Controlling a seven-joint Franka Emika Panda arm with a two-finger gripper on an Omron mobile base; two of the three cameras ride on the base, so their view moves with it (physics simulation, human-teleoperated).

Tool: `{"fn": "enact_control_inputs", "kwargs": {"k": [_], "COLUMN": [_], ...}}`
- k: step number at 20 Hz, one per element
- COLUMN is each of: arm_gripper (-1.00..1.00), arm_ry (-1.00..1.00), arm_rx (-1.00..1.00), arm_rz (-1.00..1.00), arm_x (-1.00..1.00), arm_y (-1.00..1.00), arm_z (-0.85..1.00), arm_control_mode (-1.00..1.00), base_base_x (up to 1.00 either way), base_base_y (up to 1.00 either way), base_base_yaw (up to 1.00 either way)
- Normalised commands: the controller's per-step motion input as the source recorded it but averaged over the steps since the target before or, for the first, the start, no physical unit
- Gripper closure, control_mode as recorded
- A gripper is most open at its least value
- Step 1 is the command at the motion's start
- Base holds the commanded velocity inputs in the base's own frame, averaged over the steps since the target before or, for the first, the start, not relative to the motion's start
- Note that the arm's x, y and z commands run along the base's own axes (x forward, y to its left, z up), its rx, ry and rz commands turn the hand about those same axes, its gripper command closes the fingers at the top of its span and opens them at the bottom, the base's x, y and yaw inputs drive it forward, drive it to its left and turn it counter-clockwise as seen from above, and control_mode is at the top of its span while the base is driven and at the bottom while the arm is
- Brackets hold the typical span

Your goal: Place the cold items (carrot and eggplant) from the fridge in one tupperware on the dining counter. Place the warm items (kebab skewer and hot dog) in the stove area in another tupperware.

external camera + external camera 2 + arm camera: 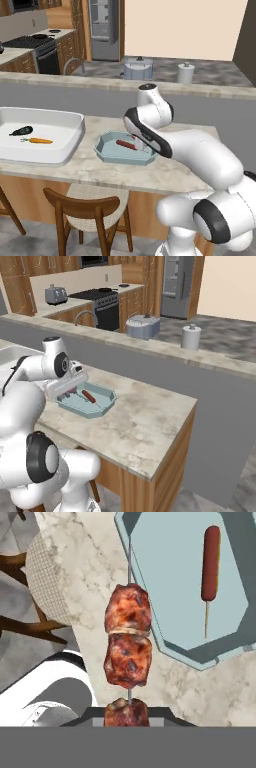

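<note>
Charred brown meat chunks on a thin metal rod made up the kebab skewer [128, 647], and in the hand view we saw its lowest chunk cut off at the bottom, where the claw [128, 714] was clenched on it; the finger tips themselves were hard to make out behind the meat. From the two base views we could see the claw by the blue tupperware, but could not see the thin skewer clearly. That tupperware sat on the marbled surface [165, 172], and the skewer hung above its near edge, the far tip of the rod reaching over the rim. Inside lay the hot dog [210, 562], a smooth red sausage on a pale stick, apart from the walls. To the left stood a larger white tupperware [70, 140], cut off by the left frame edge, holding the dark eggplant [21, 131] and the orange carrot [39, 141] just beside each other. A wooden chair [82, 210] stood near the surface's front edge.
</note>
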Motion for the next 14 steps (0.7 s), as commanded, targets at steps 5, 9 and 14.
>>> {"fn": "enact_control_inputs", "kwargs": {"k": [5, 9, 14], "arm_gripper": [1.00, 1.00, 1.00], "arm_ry": [0.13, 0.13, 0.17], "arm_rx": [0.00, 0.00, 0.00], "arm_rz": [0.32, 0.21, 0.18], "arm_x": [0.72, 0.65, 0.59], "arm_y": [0.09, 0.19, 0.19], "arm_z": [-0.50, -0.48, -0.64], "arm_control_mode": [-1.00, -1.00, -1.00], "base_base_x": [0.00, 0.00, 0.00], "base_base_y": [0.00, 0.00, 0.00], "base_base_yaw": [0.00, 0.00, 0.00]}}
